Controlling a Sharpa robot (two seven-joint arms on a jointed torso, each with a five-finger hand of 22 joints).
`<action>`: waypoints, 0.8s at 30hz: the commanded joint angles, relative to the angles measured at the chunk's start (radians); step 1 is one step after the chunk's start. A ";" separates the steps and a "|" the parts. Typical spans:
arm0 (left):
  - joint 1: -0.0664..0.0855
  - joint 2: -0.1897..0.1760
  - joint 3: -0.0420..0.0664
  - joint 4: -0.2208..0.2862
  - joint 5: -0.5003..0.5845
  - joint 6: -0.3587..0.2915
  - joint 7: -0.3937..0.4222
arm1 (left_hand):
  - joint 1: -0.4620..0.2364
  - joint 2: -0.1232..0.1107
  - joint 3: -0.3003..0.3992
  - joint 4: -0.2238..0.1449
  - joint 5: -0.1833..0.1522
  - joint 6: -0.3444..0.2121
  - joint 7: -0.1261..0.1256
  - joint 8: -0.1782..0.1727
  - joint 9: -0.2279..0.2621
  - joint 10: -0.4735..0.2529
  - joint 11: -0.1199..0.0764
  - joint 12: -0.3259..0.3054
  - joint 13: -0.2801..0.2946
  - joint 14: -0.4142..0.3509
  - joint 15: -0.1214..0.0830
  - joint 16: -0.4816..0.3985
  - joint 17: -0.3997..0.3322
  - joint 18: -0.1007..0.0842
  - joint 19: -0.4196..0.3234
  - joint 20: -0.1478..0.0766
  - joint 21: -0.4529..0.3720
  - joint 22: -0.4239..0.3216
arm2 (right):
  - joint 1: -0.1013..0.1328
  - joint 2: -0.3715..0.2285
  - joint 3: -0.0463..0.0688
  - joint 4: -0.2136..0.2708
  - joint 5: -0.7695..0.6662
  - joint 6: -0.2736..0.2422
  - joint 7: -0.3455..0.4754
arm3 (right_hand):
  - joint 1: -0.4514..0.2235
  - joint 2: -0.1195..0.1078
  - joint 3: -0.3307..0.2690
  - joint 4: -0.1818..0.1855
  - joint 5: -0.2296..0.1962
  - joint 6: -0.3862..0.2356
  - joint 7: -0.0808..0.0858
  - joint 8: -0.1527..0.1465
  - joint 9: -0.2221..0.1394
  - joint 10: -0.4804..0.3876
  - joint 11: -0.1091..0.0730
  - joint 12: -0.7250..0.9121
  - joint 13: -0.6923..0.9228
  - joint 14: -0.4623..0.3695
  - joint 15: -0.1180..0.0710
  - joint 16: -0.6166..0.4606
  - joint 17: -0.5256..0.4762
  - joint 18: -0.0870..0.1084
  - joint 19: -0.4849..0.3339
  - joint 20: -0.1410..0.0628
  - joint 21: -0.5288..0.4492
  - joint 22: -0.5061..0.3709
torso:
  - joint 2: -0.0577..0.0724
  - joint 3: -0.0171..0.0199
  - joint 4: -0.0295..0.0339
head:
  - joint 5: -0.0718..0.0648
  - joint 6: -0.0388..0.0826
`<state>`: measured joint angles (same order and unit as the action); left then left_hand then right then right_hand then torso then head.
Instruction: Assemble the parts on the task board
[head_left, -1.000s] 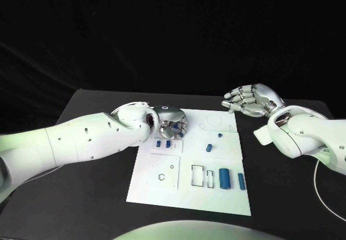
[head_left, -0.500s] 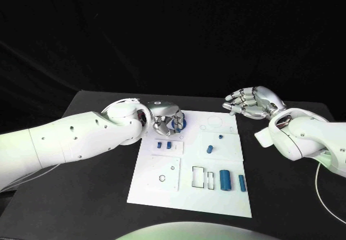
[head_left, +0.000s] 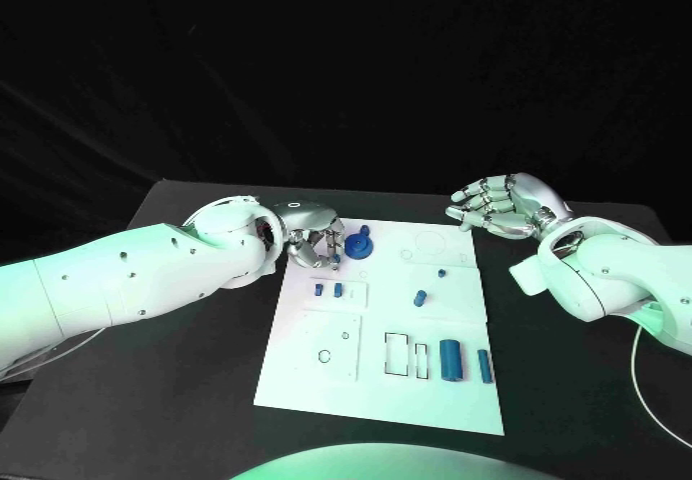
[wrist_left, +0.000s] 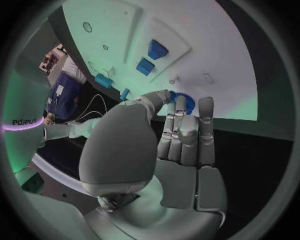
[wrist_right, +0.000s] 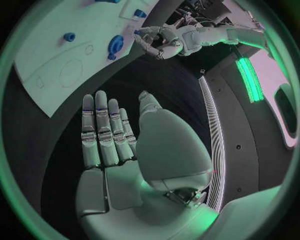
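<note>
The left hand (head_left: 310, 240) hovers at the far left corner of the white task board (head_left: 325, 375), its fingers (wrist_left: 187, 132) curled loosely downward with a small blue piece between them. Just beside the fingertips, a blue gear-shaped part (head_left: 358, 244) stands on the board; in the left wrist view it peeks out past the fingertips (wrist_left: 182, 101), and whether they touch it cannot be told.

The right hand (head_left: 500, 203) is raised beyond the board's far right corner, above the black surface (head_left: 188, 330). Its fingers (wrist_right: 103, 130) are straight, side by side and empty, with the thumb apart.

On the board, two small blue blocks (head_left: 327, 290) sit side by side in a raised square tile near the left hand. A small blue peg (head_left: 420, 296) lies near the middle, with a tiny blue piece (head_left: 441, 271) just beyond it. Toward the near edge, a blue cylinder (head_left: 450, 358) lies beside a thinner blue bar (head_left: 483, 364), to the right of two rectangular outlined slots (head_left: 405, 354). A square plate (head_left: 327, 344) with small holes lies on the near left part.
</note>
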<state>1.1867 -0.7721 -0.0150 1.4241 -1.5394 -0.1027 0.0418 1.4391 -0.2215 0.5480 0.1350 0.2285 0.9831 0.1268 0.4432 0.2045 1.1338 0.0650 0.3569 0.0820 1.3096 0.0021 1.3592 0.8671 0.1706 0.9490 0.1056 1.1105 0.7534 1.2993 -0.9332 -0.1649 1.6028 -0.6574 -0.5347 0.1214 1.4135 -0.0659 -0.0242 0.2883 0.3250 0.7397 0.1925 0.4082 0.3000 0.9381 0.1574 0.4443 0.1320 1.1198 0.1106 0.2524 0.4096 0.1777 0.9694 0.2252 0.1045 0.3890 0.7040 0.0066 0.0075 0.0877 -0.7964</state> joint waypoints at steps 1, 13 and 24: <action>-0.001 -0.001 -0.001 -0.001 0.010 0.028 -0.012 | -0.012 -0.001 0.002 0.006 0.002 0.005 -0.001 -0.004 -0.001 0.008 0.002 -0.007 -0.001 0.006 0.000 0.004 -0.001 0.002 0.005 0.002 0.004 0.002 | -0.001 0.000 0.000 0.000 -0.004 0.002 0.004 | 0.003 0.001 0.008 0.001 0.000 -0.005 0.041 -0.006 -0.001 0.000 0.008 -0.006 -0.001 -0.005 0.000 -0.006 -0.001 0.004 -0.007 0.000 -0.005 -0.002 | 0.001 -0.0002 0.0000 | 0.002 -0.002; -0.006 -0.001 -0.004 -0.010 0.017 0.062 -0.019 | -0.012 -0.002 0.003 0.004 0.001 0.003 -0.001 -0.007 -0.001 0.008 0.002 -0.012 -0.002 0.005 0.001 0.003 -0.005 0.002 0.002 0.002 0.002 -0.001 | -0.002 0.000 0.000 0.000 -0.004 0.000 0.006 | 0.003 0.001 0.009 0.000 0.000 -0.005 0.041 -0.006 -0.002 0.000 0.008 -0.007 -0.004 -0.007 0.001 -0.011 -0.003 0.004 -0.008 0.001 -0.008 -0.005 | 0.001 0.0010 -0.0006 | 0.002 -0.003; -0.008 0.002 -0.004 -0.009 0.030 0.068 -0.013 | -0.013 -0.003 0.004 0.004 0.000 0.002 0.000 -0.010 -0.001 0.009 0.003 -0.017 -0.002 0.004 0.001 0.003 -0.006 0.003 0.001 0.002 0.002 -0.001 | -0.002 0.001 0.000 0.001 -0.004 -0.002 0.008 | 0.003 0.001 0.009 0.000 0.000 -0.005 0.042 -0.006 -0.002 0.000 0.008 -0.007 -0.005 -0.007 0.001 -0.012 -0.004 0.004 -0.009 0.001 -0.009 -0.005 | 0.000 0.0009 -0.0008 | 0.002 -0.004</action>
<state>1.1799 -0.7729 -0.0190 1.4129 -1.5222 -0.0552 0.0256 1.4351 -0.2255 0.5479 0.1351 0.2284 0.9828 0.1266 0.4372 0.2035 1.1368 0.0680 0.3435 0.0811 1.3095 0.0021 1.3591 0.8620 0.1706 0.9489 0.1056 1.1105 0.7536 1.2979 -0.9331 -0.1650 1.6025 -0.6574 -0.5367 0.1223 1.4135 -0.0659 -0.0215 0.2911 0.3250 0.7397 0.1925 0.4082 0.2992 0.9381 0.1574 0.4404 0.1274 1.1198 0.1106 0.2468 0.4074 0.1777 0.9695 0.2252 0.1008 0.3844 0.7046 0.0075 0.0066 0.0895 -0.8001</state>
